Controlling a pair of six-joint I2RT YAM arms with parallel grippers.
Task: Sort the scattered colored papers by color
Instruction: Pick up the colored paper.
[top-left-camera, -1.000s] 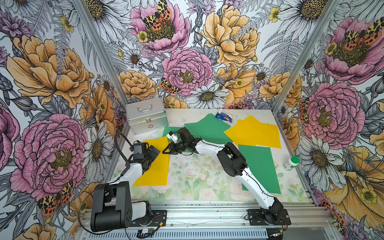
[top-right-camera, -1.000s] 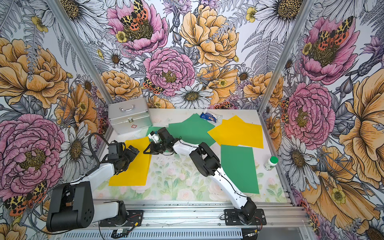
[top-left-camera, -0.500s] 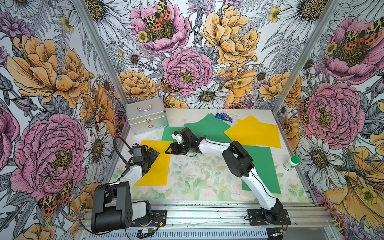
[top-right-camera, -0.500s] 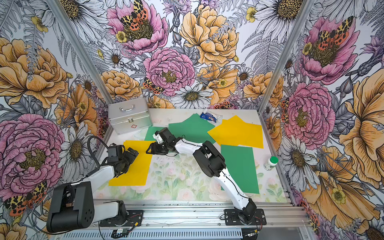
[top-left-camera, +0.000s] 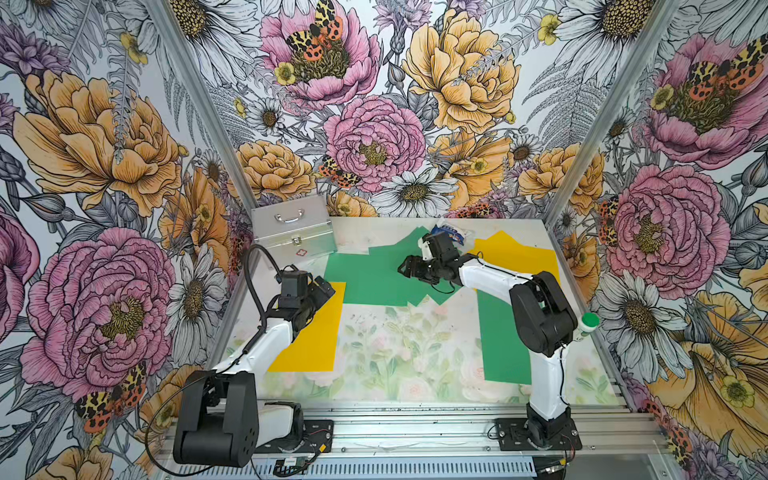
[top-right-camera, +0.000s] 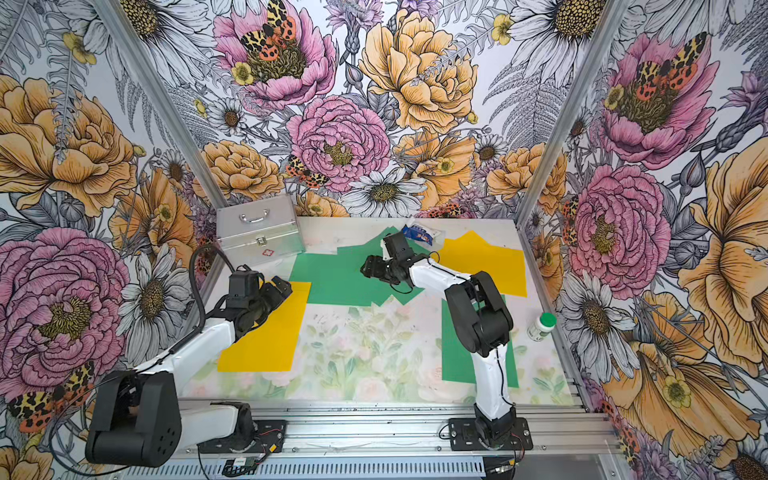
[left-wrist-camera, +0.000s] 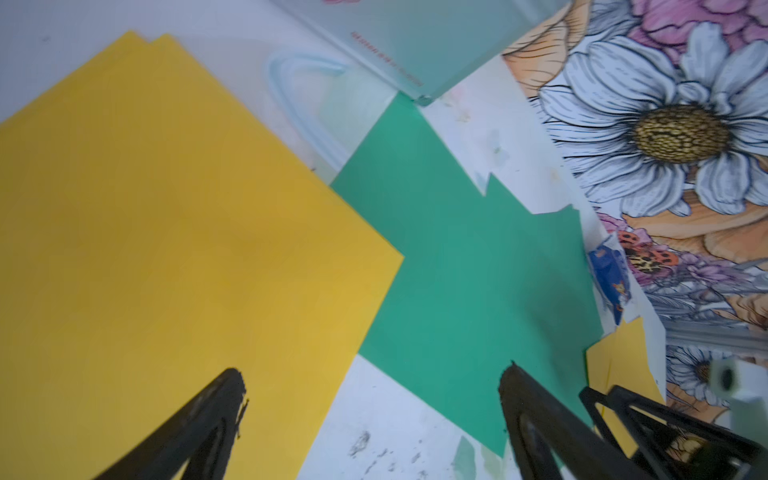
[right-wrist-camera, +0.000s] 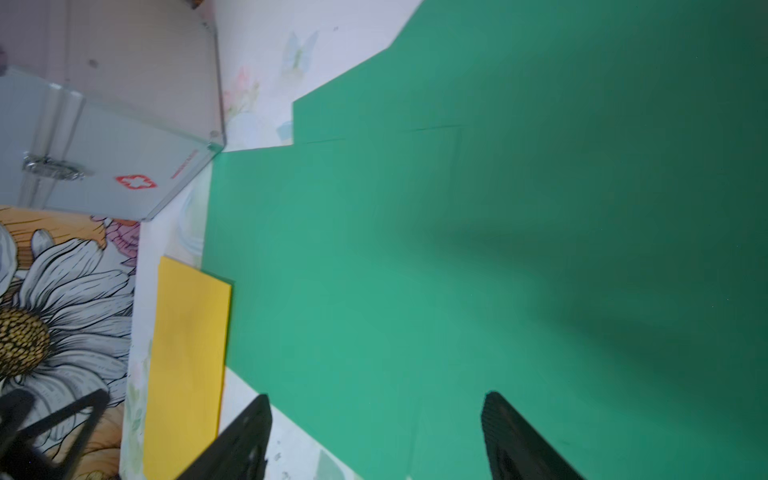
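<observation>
A yellow paper pile (top-left-camera: 316, 328) (top-right-camera: 270, 332) lies flat at the left. My left gripper (top-left-camera: 326, 289) (top-right-camera: 284, 286) hovers open over its far corner, holding nothing. Overlapping green papers (top-left-camera: 365, 278) (top-right-camera: 328, 278) cover the middle back. My right gripper (top-left-camera: 405, 270) (top-right-camera: 368, 268) stands open and empty above them. More yellow papers (top-left-camera: 519, 257) lie at the back right, and one green sheet (top-left-camera: 498, 340) lies front right under the right arm. The left wrist view shows the yellow pile (left-wrist-camera: 166, 228) meeting the green papers (left-wrist-camera: 457, 270). The right wrist view shows mostly green paper (right-wrist-camera: 457, 249).
A silver metal case (top-left-camera: 293, 228) stands at the back left, touching a green corner. A blue-and-white packet (top-left-camera: 449, 232) lies at the back behind the right gripper. A white bottle with a green cap (top-left-camera: 586, 324) stands by the right wall.
My right gripper has opened and drawn back to the right, from the left yellow pile's far corner to above the green papers. The yellow pile now lies flat. The left arm barely moved.
</observation>
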